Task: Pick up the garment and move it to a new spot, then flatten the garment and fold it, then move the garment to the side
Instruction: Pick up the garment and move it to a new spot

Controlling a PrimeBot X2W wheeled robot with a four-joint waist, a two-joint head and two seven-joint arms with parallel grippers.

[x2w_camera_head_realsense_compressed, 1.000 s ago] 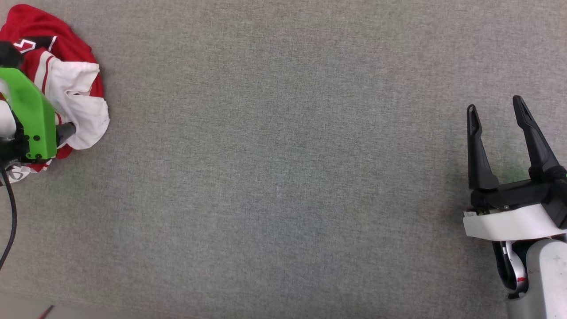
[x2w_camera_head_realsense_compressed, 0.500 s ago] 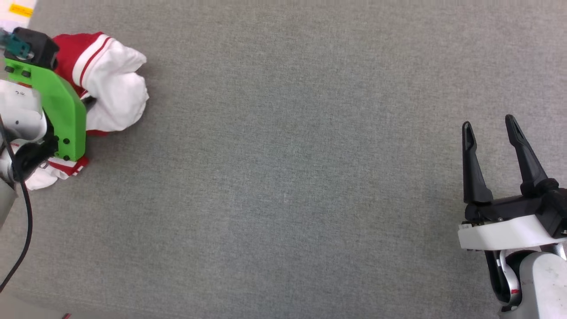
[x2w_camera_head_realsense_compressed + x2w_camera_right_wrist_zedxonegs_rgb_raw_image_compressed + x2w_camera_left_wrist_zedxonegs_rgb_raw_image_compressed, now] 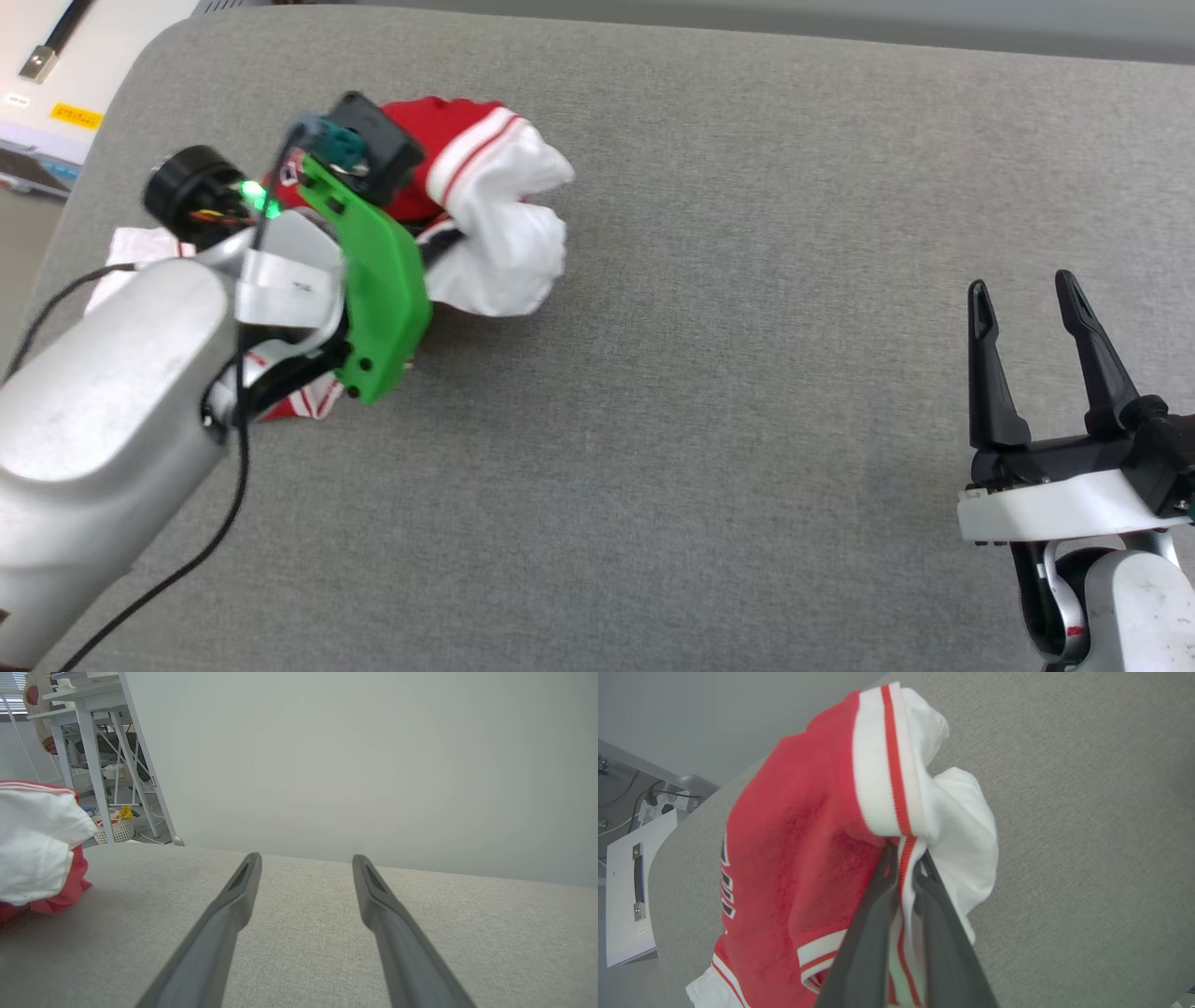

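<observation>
Since approx 1 s ago the garment (image 3: 495,224) has been clamped and carried rightward. The gap to the R gripper (image 3: 1020,282) is seen to be narrower, though the head cam has also been shifted, w/ the table's far edge now in frame.

L gripper (image 3: 903,861): jaws are pressed together on the red-white striped trim at a sleeve seam, w/ cloth pinched btwn the dark fingers (image 3: 873,933). A white sleeve is bunched to the right of the pinch and the red body hangs to the left. Black white-outlined lettering is partly seen at the body's left edge.

Garment position: far-left part of the grey table (image 3: 747,420), held up at the pinch. Lower folds are touching the surface in the R wrist view, and a white part is spread flat further left behind the L forearm. The L wrist's green bracket (image 3: 383,280) is seen in front of the cloth, and a black cable (image 3: 187,569) is trailed from that arm.

R gripper: jaws are spread, nothing btwn them. It is held at near right, well apart from the garment, fingers pointed to the far side high above the surface.

A white cabinet (image 3: 626,905) is seen beyond the table's left end, and a desk frame (image 3: 88,732) beyond that.
</observation>
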